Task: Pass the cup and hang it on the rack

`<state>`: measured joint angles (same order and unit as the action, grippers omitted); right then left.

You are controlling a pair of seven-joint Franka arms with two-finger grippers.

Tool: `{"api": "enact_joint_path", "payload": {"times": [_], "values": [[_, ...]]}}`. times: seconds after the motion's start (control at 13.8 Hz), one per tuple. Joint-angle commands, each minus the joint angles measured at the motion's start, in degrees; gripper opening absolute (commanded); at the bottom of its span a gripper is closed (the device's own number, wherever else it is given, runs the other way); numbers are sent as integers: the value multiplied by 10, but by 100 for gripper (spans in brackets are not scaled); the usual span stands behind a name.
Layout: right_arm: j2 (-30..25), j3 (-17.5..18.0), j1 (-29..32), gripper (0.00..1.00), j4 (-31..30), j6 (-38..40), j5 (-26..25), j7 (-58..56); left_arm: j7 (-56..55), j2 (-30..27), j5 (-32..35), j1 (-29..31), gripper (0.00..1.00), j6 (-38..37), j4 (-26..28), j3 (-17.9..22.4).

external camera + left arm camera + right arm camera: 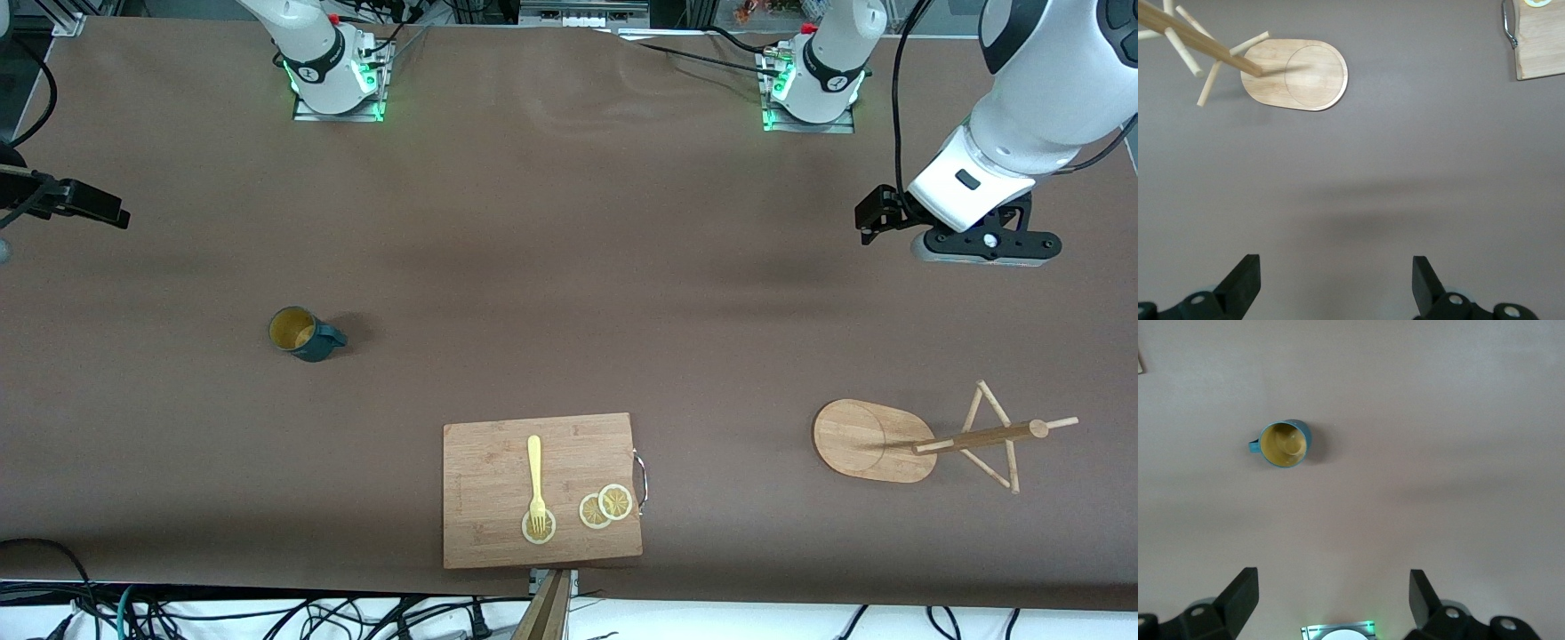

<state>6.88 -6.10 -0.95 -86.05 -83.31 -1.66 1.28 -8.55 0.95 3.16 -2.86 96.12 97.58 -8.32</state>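
The cup (305, 333) stood upright on the table (569, 267) toward the right arm's end, well apart from the rack (925, 440). It looked light, rigid, perhaps glazed-slick; the rim wall seemed the surest hold. Right gripper (1331, 600) and left gripper (1336, 283) hung spread, empty.

The desk (569, 267) wears a matt brown covering, smooth with faint ripples. The cup (305, 334) looks glazed: dark teal outside, mustard yellow inside with a slight sheen. The rack (876, 440) is pale, smooth, unpainted wood, grain showing on its oval base. The cutting board (498, 471) is similar light wood with a thin shiny metal handle (640, 480). The fork (536, 480) looks like matt pale-yellow plastic. The arms' shells are glossy white plastic; each claw's fingers (1245, 283) are matt black.
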Motion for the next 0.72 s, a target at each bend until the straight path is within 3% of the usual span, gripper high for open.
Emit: {"api": "enact_joint_path", "payload": {"times": [0.0, 0.43, 0.65], "values": [[21, 0, 8, 100, 6, 6, 10, 0, 9, 4, -2, 8, 100, -8, -17, -1], [68, 1, 12, 100, -12, 0, 10, -1, 8, 5, -2, 7, 100, -8, -17, -1], [72, 6, 4, 100, -56, -41, 11, 0, 6, 5, -2, 7, 100, -8, -18, -2]]}}
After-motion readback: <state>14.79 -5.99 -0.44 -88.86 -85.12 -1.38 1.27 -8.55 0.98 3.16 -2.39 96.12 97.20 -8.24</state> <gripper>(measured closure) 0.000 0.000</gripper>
